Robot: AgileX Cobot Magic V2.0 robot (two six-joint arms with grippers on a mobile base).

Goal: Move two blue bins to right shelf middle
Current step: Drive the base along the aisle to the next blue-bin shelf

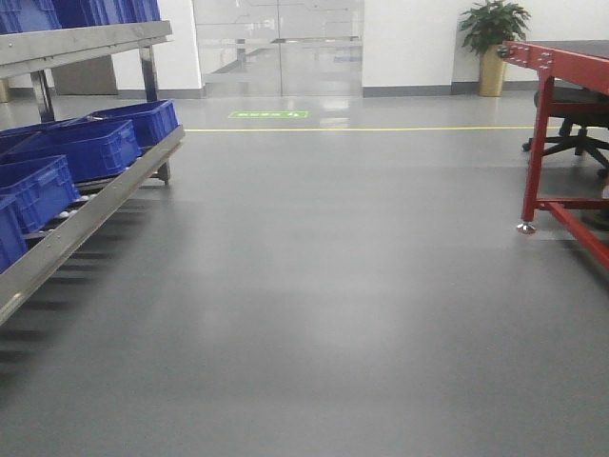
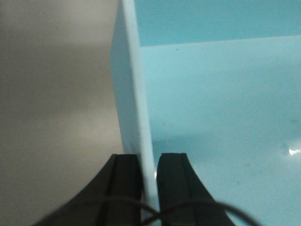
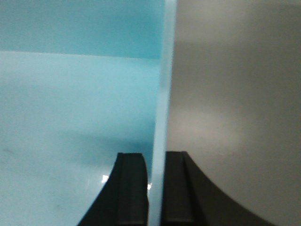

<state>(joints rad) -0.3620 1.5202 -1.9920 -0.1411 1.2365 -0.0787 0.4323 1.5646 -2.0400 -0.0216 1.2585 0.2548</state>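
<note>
A blue bin is held between my two grippers and shows only in the wrist views. In the left wrist view, my left gripper (image 2: 149, 157) is shut on the bin's left wall (image 2: 129, 84), with one finger outside and one inside above the bin floor (image 2: 225, 117). The right wrist view mirrors this: my right gripper (image 3: 156, 157) is shut on the bin's right wall (image 3: 164, 84). Grey floor lies under the bin on both outer sides. More blue bins (image 1: 86, 148) sit on a metal shelf (image 1: 95, 214) at the left of the front view. The right shelf is out of view.
A red metal frame table (image 1: 538, 143) stands at the right, with a black office chair (image 1: 580, 124) behind it. A potted plant (image 1: 493, 43) and glass doors (image 1: 276, 43) are at the far wall. A yellow floor line (image 1: 381, 129) crosses the grey floor.
</note>
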